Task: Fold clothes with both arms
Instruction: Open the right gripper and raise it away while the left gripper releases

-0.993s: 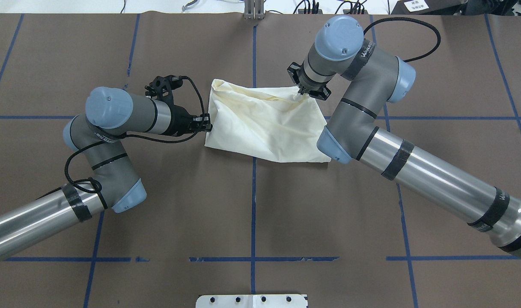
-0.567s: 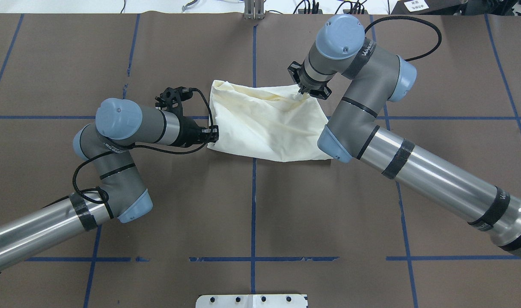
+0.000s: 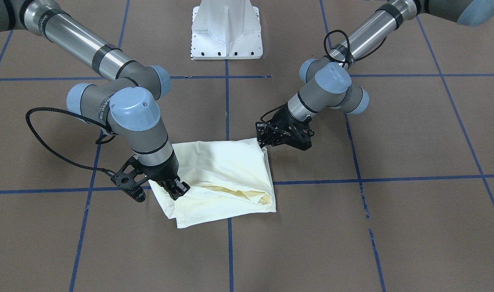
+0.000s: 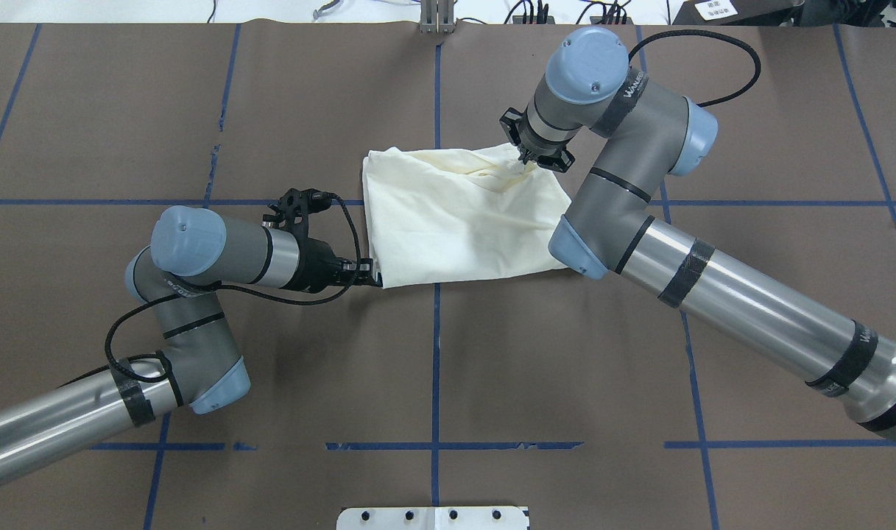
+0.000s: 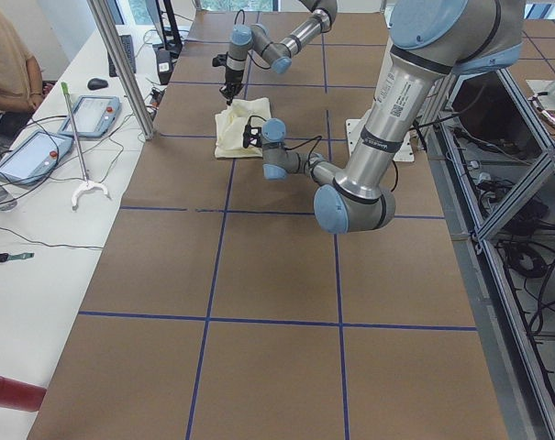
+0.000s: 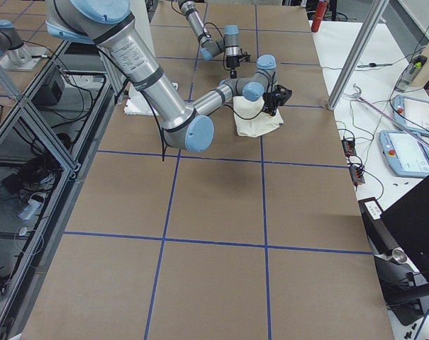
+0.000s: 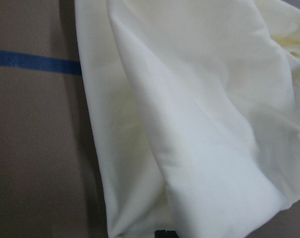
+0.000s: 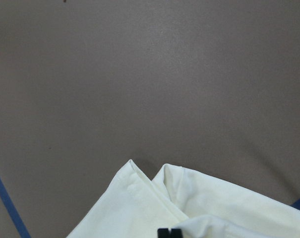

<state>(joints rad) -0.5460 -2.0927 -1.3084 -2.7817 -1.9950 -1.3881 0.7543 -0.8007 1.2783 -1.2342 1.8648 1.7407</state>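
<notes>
Two corners of one cream-white cloth shirt (image 4: 455, 221) are held, one by each arm. The shirt is laid folded into a rough rectangle on the brown paper-covered table (image 4: 565, 368). In the overhead view it is located toward the table's 12 o'clock side, across the blue tape centre line (image 4: 435, 353). Only plain cream fabric is shown.

The black two-finger left gripper (image 4: 374, 279) is positioned at the shirt's 8 o'clock corner in the overhead view, with its wrist tilted over the table. Its fingers are closed together on that corner, and the fabric is pinched between them. The left wrist view is filled by cream layers.

The black two-finger right gripper (image 4: 526, 160) is pointed downward at the shirt's 1 o'clock corner. Its fingers are clamped on a bunched fold of cloth, and creases are drawn from that point across the top layer. In the right wrist view the fingertips (image 8: 163, 233) are seen pressed together at 6 o'clock, with two hemmed edges just beyond them.

In the front-facing view, a loose pocket of layers is seen at the shirt's 4 o'clock corner.
</notes>
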